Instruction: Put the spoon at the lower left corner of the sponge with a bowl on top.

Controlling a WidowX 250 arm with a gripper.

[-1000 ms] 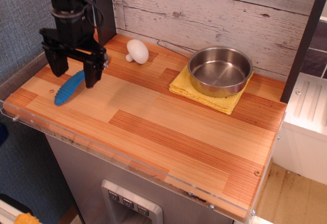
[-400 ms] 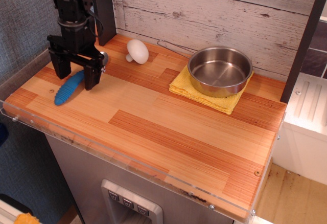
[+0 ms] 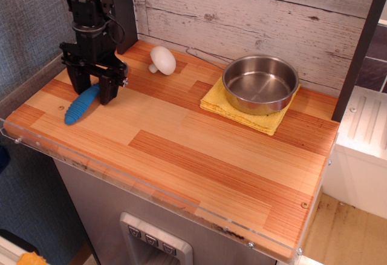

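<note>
Observation.image shows the hand point(image 3: 94, 88) lowered since a second ago, fingers spread astride the blue spoon point(image 3: 83, 104) on the counter point(image 3: 181, 150), nothing gripped; grasp appears imminent.

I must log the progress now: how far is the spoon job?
Done: nothing is placed yet; the bowl sits on the sponge. In hand: the open claw straddles the spoon near the table's left end, not gripping. Left: grasp it and carry it to the sponge's lower left corner.
</note>
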